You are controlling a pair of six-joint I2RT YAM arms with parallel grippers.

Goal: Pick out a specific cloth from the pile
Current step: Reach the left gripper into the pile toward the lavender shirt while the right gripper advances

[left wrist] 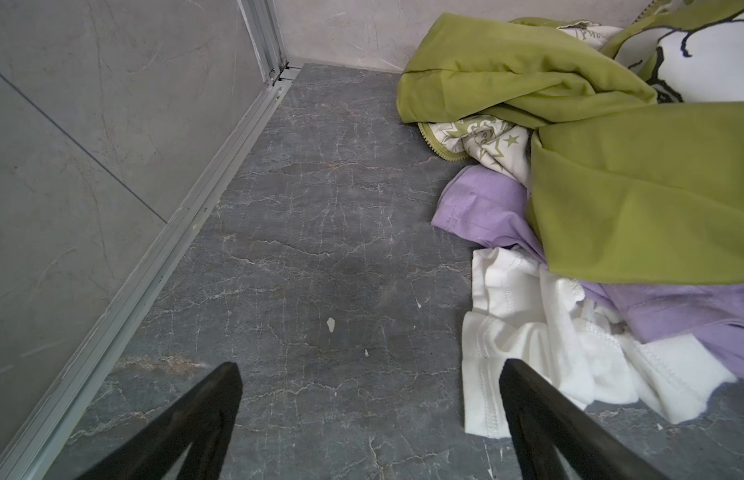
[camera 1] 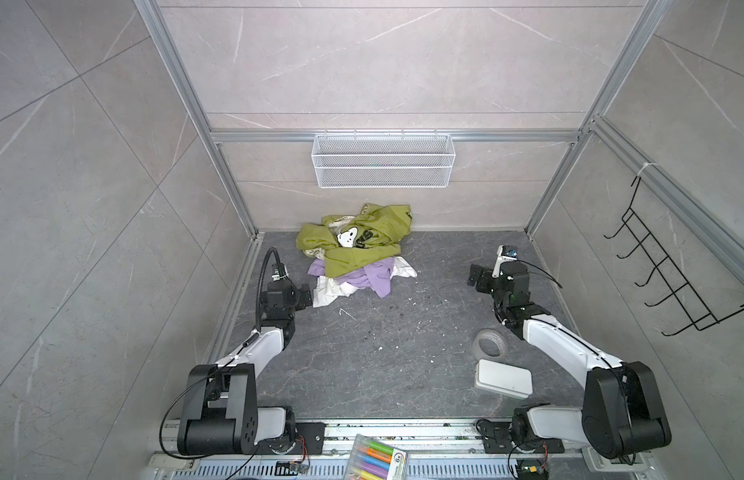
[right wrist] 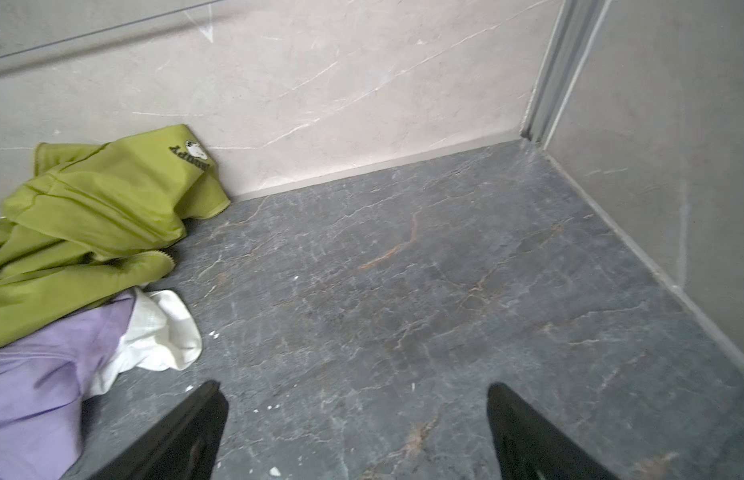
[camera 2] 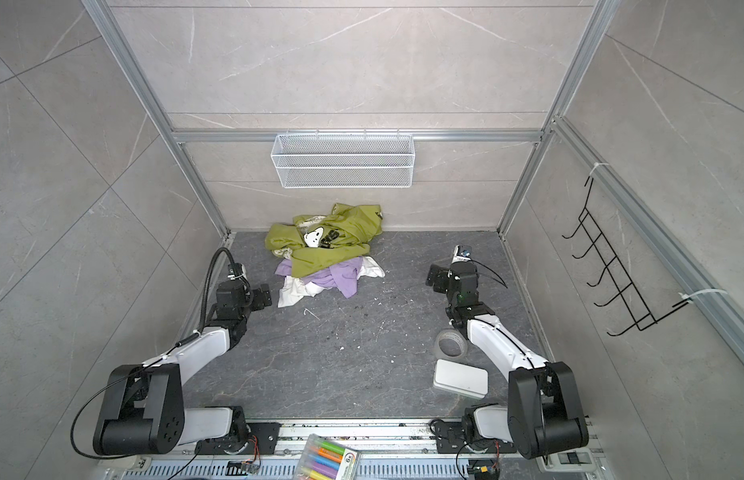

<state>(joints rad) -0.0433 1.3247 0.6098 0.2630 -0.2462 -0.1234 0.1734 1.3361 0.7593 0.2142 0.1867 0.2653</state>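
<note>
Presently my left gripper (camera 1: 307,296) and right gripper (camera 1: 475,277) flank the pile (camera 1: 325,293), gaping empty, since its green garment (camera 1: 353,257) pins the cloth (camera 1: 378,279), I judge.

**Pile at the back, oddments front right**

The pile (camera 1: 357,253) lay at the back middle of the floor (camera 1: 382,374), against the wall and below the basket (camera 1: 382,166) hung there. The printed garment (camera 1: 362,232) lay on top, with the cloth (camera 1: 374,278) under it, jutting forward. The left gripper (camera 1: 307,296) stood just beside the pile's front left, and the right gripper (camera 1: 476,279) stood well apart to its right. At the front right, the tape (camera 1: 477,345) lay just behind the box (camera 1: 503,378).
</note>
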